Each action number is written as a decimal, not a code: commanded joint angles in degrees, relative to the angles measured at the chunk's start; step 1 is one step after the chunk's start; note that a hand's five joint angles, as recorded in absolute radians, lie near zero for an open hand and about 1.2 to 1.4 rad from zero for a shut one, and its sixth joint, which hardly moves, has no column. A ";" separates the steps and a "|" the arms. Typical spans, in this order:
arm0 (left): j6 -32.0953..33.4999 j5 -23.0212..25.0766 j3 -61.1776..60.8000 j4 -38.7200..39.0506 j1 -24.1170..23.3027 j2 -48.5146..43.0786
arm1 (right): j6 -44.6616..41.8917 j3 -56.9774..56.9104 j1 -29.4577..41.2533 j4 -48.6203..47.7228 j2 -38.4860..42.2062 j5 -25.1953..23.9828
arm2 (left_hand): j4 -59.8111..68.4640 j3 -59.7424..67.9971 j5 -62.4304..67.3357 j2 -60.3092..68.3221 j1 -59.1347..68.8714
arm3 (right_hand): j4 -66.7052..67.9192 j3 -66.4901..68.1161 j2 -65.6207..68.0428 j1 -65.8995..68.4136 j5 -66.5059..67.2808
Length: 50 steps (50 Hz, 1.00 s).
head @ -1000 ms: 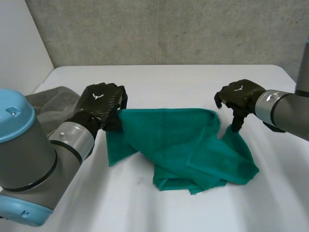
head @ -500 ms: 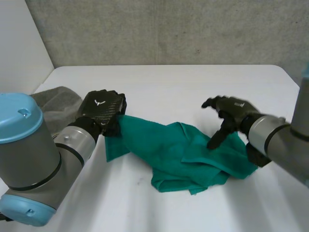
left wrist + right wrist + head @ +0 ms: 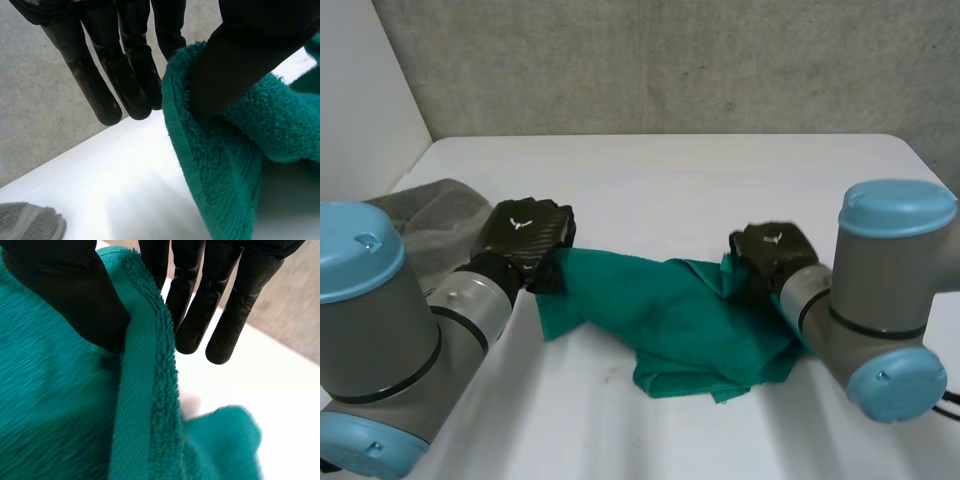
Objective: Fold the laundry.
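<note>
In the head view you have one green towel (image 3: 670, 315) lying rumpled on the white table (image 3: 670, 170), around the middle and towards the near side. It is a plain, deep green terry cloth. It is bunched in loose folds, with doubled layers along its near edge and a flap hanging down at its left end. Your left hand (image 3: 525, 232) sits at the towel's far-left corner, palm down, and that corner is raised to it. Your right hand (image 3: 770, 250) sits on the towel's far-right edge, where the cloth heaps up against it. One grey cloth (image 3: 435, 215) lies crumpled at the left of the table, beyond the left arm (image 3: 390, 320) and just left of the left hand. The right arm (image 3: 875, 300) comes in from the near right.

In the left wrist view the left hand's thumb (image 3: 250, 50) presses on the hemmed edge of the green towel (image 3: 225, 165). The straight fingers (image 3: 125, 75) stand just behind that edge, so you are holding the towel in a narrow pinch. The pile and the stitched hem show clearly here. A bit of the grey cloth (image 3: 25, 222) lies on the table (image 3: 125, 190), apart from the towel.

In the right wrist view the right hand's thumb (image 3: 75, 300) bears down on the green towel (image 3: 65, 415) beside its hem. The straight fingers (image 3: 200, 305) are on the hem's other side. This hand too pinches the towel's edge. Beyond the fingertips a fold of the towel rests on the table (image 3: 250, 385).

That makes two hands, both on the one towel, and one grey cloth lying apart.
</note>
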 commanded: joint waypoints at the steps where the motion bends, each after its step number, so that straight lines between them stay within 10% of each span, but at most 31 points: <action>1: 0.16 0.15 0.10 -3.37 3.34 3.57 | -12.07 -4.56 -3.52 3.41 -8.83 -1.16 | 11.43 11.88 13.87 11.53 14.17 | 12.41 12.59 12.83 24.22 14.06; 8: 5.16 0.85 0.10 -6.80 6.24 8.14 | -32.13 -9.22 -8.01 21.34 -11.48 -1.60 | 11.43 11.88 13.87 11.53 14.17 | 12.41 12.59 12.83 24.22 14.06; 20: 21.07 0.59 3.96 -8.65 6.33 -5.64 | -36.53 -15.18 -8.02 26.54 -3.75 -1.08 | 11.43 11.88 13.87 11.53 14.17 | 12.41 12.59 12.83 24.22 14.06; 33: 26.52 -0.91 37.61 9.14 6.51 -19.46 | -35.83 -43.91 -7.31 -5.84 5.66 3.41 | 11.43 11.88 13.87 11.53 14.17 | 12.41 12.59 12.83 24.22 14.06; 39: 27.49 -1.61 37.46 25.09 6.24 -12.26 | -34.87 -45.17 -7.22 -15.91 2.33 2.53 | 11.43 11.88 13.87 11.53 14.17 | 12.41 12.59 12.83 24.22 14.06; 50: 27.49 -1.52 21.47 22.73 5.98 -5.92 | -27.31 -31.56 -8.71 -15.83 -2.51 -4.76 | 11.43 11.88 13.87 11.53 14.17 | 12.41 12.59 12.83 24.22 14.06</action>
